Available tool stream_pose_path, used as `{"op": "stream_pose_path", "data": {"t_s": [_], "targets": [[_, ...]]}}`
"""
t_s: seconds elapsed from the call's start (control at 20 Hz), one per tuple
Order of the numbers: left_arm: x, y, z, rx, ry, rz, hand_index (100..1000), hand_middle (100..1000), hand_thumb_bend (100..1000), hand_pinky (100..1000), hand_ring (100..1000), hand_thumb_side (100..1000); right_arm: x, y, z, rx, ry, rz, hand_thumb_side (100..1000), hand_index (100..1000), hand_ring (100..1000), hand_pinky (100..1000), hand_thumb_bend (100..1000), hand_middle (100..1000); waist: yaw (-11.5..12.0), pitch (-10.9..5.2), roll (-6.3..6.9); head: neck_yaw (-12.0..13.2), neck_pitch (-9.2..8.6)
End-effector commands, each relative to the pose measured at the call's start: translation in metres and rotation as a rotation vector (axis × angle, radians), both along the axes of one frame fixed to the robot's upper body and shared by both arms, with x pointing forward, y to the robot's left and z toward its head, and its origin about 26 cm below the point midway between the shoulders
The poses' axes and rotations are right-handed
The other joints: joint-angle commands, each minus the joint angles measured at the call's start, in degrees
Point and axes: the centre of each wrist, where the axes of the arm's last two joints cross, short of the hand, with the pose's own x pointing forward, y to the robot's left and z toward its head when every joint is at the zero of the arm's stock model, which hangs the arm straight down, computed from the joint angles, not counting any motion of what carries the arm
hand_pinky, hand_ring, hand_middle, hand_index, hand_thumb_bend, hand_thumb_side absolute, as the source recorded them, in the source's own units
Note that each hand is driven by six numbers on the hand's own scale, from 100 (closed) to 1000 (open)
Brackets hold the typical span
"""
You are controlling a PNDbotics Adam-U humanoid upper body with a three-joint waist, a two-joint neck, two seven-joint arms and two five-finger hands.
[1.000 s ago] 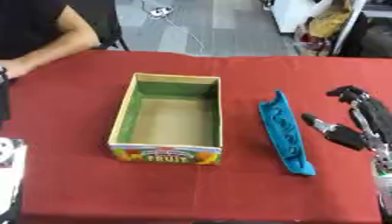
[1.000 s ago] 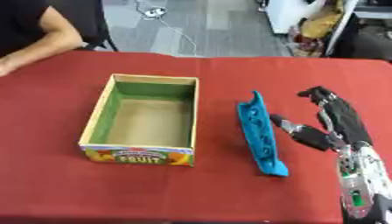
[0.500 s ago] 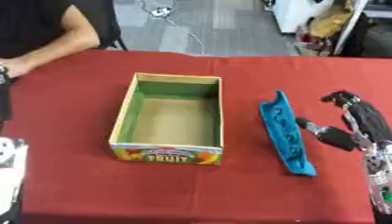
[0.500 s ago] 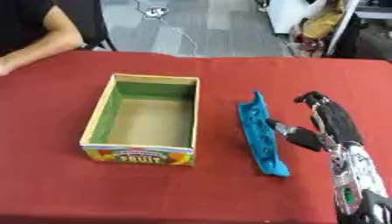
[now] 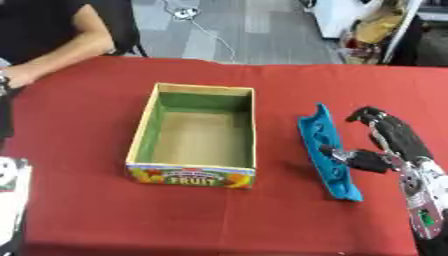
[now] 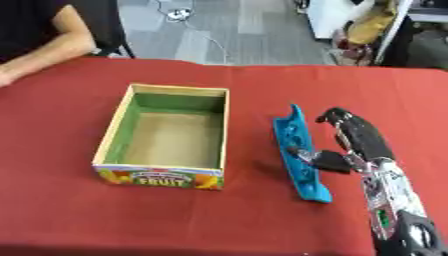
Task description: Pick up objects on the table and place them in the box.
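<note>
A: Count? Location?
B: One blue tray [image 5: 328, 152] on edge on the red desk [image 5: 87, 210], right of one empty box [image 5: 198, 135].
A: Fingers?
B: My right hand [image 6: 350, 142]: thumb touches tray, fingers loosely curved, not clasping. Left-eye view alone shows a white object [image 5: 10, 195] at lower left.

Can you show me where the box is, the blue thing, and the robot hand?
box [image 5: 145, 131], left eye view, on its left wall.
blue thing [image 5: 315, 131], left eye view, on its upper part.
right robot hand [image 6: 357, 135], right eye view, on the back of the hand.

Right hand [image 5: 385, 145] beside blue tray [image 5: 328, 152] — thumb touching; box [image 5: 144, 135] left, open-topped.
</note>
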Motion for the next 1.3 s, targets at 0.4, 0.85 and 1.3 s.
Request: {"op": "stream_pose_path", "data": {"t_s": [0.4,0.85,1.3], "targets": [[0.002,0.0,0.011,0.024,-0.027,-0.012,771,773,100,500,670,950,0.009,0.011,-0.002,-0.033,0.02,0.062,798,774,747,603,726,788,0.2,-0.34,0.18,-0.1,-0.04],[0.002,0.0,0.011,0.023,-0.029,-0.013,771,774,100,500,670,950,0.01,0.012,-0.004,-0.035,0.03,0.07,797,776,746,601,724,787,0.3,-0.32,0.19,0.0,-0.04],[0.002,0.001,0.01,0.023,-0.027,-0.01,771,774,100,500,670,950,0.005,0.008,0.034,0.049,-0.118,0.063,891,783,735,569,702,776,0.2,-0.37,0.16,0.3,-0.04]]}}
